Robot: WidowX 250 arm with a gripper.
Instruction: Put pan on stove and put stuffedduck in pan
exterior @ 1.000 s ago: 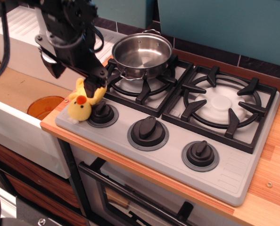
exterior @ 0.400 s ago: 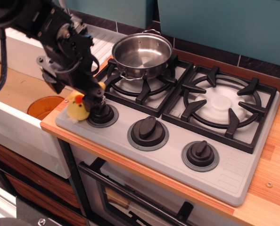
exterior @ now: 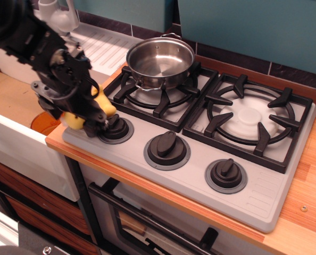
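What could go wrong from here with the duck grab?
1. The hand is down over the stuffedduck at the stove's front-left corner, hiding most of it; whether the hand has closed is unclear, and a shallow pinch on plush could slip.
2. The leftmost knob sits right beside the fingers and may get bumped or turned.
3. The pan has a raised rim; a low carry could clip it and shift it on the grate.
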